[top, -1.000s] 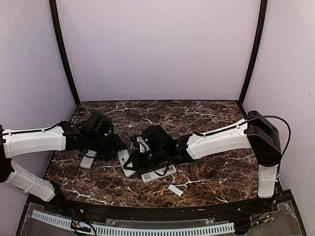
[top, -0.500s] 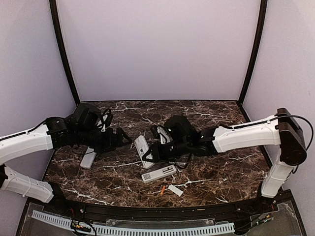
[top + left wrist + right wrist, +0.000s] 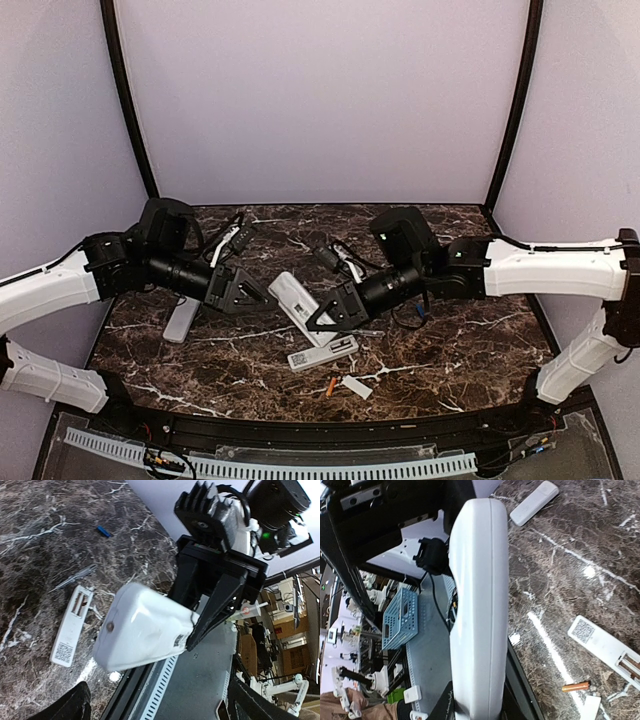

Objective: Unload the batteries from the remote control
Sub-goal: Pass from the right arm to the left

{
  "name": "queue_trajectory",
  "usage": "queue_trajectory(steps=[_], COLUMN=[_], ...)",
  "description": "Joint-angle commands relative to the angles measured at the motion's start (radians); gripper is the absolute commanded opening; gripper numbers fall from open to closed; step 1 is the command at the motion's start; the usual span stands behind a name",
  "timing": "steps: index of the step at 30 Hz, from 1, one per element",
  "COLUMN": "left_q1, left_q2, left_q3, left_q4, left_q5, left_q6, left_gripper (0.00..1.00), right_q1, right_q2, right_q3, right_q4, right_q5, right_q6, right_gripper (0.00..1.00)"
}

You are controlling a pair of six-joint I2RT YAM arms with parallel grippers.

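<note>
Currently right tool (image 3: 320, 318) clamps one white remote (image 3: 295, 300), left tool (image 3: 258, 295) spread; second remote (image 3: 323, 352) shows open bay (image 3: 80, 601).

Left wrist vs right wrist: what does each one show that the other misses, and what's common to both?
Left wrist only: the blue battery lying on the table, and the right gripper clamped on the far end of the held remote.
Right wrist only: the orange battery, the loose white cover beside it, and a third remote further off.
Both: the held remote, and the open remote lying on the table with its battery bay uncovered.
</note>
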Motion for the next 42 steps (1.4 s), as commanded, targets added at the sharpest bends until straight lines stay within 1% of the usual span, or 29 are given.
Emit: queue_trajectory(steps=[1, 3, 4, 7, 10, 12, 15, 21, 24, 29, 31, 35, 36, 38, 42], left_q1=[-0.008, -0.01, -0.01, -0.01, -0.011, -0.011, -0.016, -0.019, -0.021, -0.022, -0.023, -0.024, -0.024, -0.023, -0.024], left_q2=[-0.005, 0.0, 0.004, 0.014, 0.027, 0.031, 0.029, 0.035, 0.038, 0.046, 0.048, 0.051, 0.053, 0.057, 0.068], left_q3=[0.006, 0.003, 0.002, 0.002, -0.003, -0.005, -0.015, -0.028, -0.033, -0.046, -0.048, -0.048, -0.048, -0.049, -0.053], left_q4=[0.091, 0.107, 0.11, 0.097, 0.084, 0.089, 0.128, 0.161, 0.161, 0.151, 0.147, 0.147, 0.149, 0.154, 0.17], left_q5=[0.199, 0.228, 0.24, 0.251, 0.25, 0.259, 0.276, 0.302, 0.314, 0.324, 0.325, 0.327, 0.327, 0.328, 0.339], left_q6=[0.012, 0.004, 0.004, 0.012, 0.018, 0.013, -0.007, -0.033, -0.034, -0.03, -0.027, -0.028, -0.028, -0.03, -0.041], left_gripper=[0.94, 0.94, 0.92, 0.87, 0.86, 0.83, 0.71, 0.55, 0.51, 0.51, 0.49, 0.41, 0.37, 0.35, 0.25], right_q1=[0.0, 0.001, 0.002, 0.006, 0.01, 0.013, 0.016, 0.02, 0.02, 0.02, 0.019, 0.019, 0.019, 0.019, 0.019], right_q2=[-0.014, -0.005, -0.001, 0.013, 0.024, 0.036, 0.053, 0.075, 0.077, 0.08, 0.079, 0.079, 0.079, 0.081, 0.081], right_q3=[0.033, 0.048, 0.057, 0.08, 0.095, 0.102, 0.108, 0.115, 0.117, 0.118, 0.118, 0.116, 0.115, 0.114, 0.112], right_q4=[-0.036, -0.043, -0.049, -0.057, -0.053, -0.055, -0.058, -0.06, -0.057, -0.055, -0.057, -0.06, -0.061, -0.065, -0.069], right_q5=[-0.176, -0.212, -0.227, -0.27, -0.303, -0.321, -0.34, -0.351, -0.351, -0.354, -0.354, -0.355, -0.355, -0.357, -0.359], right_q6=[-0.076, -0.083, -0.086, -0.095, -0.095, -0.095, -0.095, -0.096, -0.095, -0.095, -0.095, -0.098, -0.1, -0.103, -0.107], right_gripper=[0.0, 0.0, 0.0, 0.0, 0.0, 0.0, 0.0, 0.0, 0.0, 0.0, 0.0, 0.0, 0.0, 0.0, 0.0])
